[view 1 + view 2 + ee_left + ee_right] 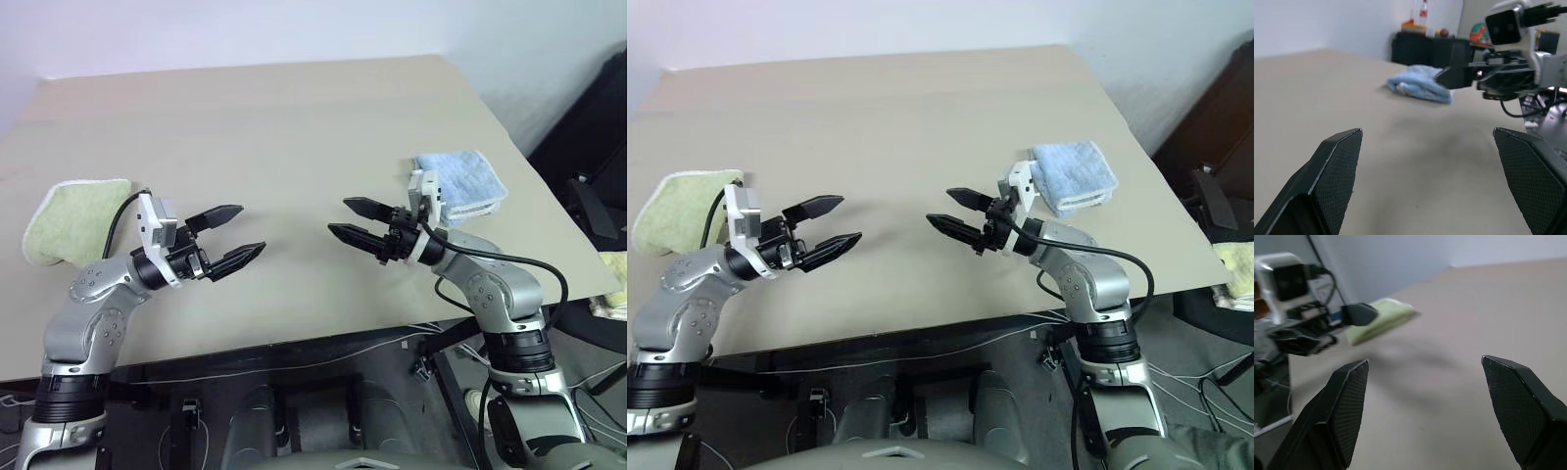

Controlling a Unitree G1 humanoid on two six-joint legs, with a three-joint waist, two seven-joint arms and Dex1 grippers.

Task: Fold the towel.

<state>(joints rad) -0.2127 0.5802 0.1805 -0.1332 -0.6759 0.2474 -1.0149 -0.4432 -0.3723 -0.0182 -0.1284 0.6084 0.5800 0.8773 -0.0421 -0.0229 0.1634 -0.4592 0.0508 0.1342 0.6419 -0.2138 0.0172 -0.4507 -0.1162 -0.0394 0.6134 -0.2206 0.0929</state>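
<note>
The towel (71, 217), lime-green terry cloth, lies folded at the table's left edge, and it also appears as the towel (1382, 317) beyond the right gripper's fingers. My left gripper (240, 235) hovers over the table just right of the towel, open and holding nothing, its fingers pointing toward the table's middle. Facing it across a gap, my right gripper (341, 219) is open and also holds nothing. Both hang a little above the tabletop.
A smaller light blue towel (458, 182) lies folded on the tan table (294, 127) behind the right gripper. More lime-green cloth (612, 284) sits off the table at the far right. Dark furniture (1430, 49) stands beyond the table.
</note>
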